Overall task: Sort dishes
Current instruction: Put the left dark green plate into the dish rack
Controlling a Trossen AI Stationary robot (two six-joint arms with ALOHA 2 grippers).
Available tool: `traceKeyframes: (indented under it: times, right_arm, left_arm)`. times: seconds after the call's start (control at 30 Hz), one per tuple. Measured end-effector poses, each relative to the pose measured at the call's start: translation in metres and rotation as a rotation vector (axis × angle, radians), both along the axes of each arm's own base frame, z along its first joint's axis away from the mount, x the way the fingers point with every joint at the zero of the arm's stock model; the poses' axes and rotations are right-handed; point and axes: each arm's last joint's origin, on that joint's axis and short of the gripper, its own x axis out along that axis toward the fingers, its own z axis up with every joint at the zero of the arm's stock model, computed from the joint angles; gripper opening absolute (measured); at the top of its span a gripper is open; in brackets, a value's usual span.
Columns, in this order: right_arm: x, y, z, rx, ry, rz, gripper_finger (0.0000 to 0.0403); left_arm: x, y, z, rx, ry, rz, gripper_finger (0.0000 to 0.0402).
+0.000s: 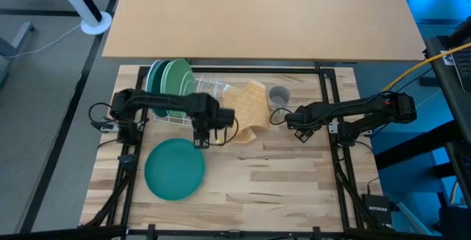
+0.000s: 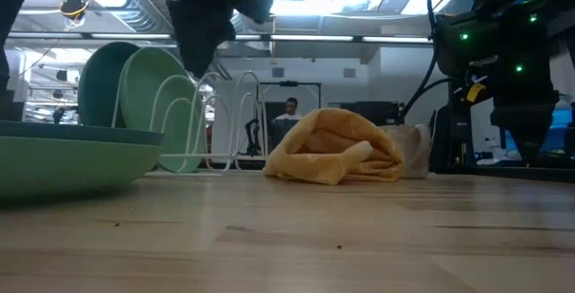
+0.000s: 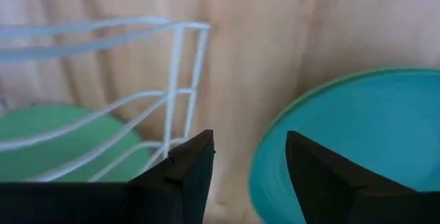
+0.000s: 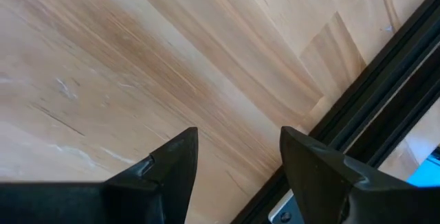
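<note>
— Two grippers, both jaws spread and empty: left gripper (image 1: 208,138) above bare wood between the wire rack (image 1: 193,100) and the flat teal plate (image 1: 174,168); right gripper (image 1: 298,129) near the table's (image 1: 280,188) right edge.
— Obstructions?
— Racked plates (image 1: 168,85) at the back-left; grey mug (image 1: 278,96) partly hidden behind the yellow cloth (image 2: 337,155) from the low view.

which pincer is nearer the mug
Right. The right pincer sits just front-right of the mug; the left pincer is across the cloth, by the rack.
</note>
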Motion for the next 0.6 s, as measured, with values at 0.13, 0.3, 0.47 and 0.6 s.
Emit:
traceKeyframes:
  times: [0.13, 0.3, 0.47, 0.6]
  right_arm:
    - [0.001, 0.0, 0.0, -0.004, -0.006, 0.001, 0.0211]
    - [0.003, -0.001, 0.0, -0.01, -0.022, 0.016, 0.0211]
    - [0.005, -0.001, -0.001, -0.018, -0.04, 0.038, 0.0211]
    - [0.006, -0.001, -0.001, -0.016, -0.044, 0.056, 0.0211]
  left_arm:
    - [-0.005, -0.022, -0.017, -0.003, 0.042, -0.098, 0.0163]
    - [-0.013, -0.036, -0.044, 0.0, 0.108, -0.151, 0.015]
    - [-0.017, -0.043, -0.067, -0.003, 0.107, -0.195, 0.0136]
    - [-0.018, -0.042, -0.082, -0.004, 0.086, -0.195, 0.0129]
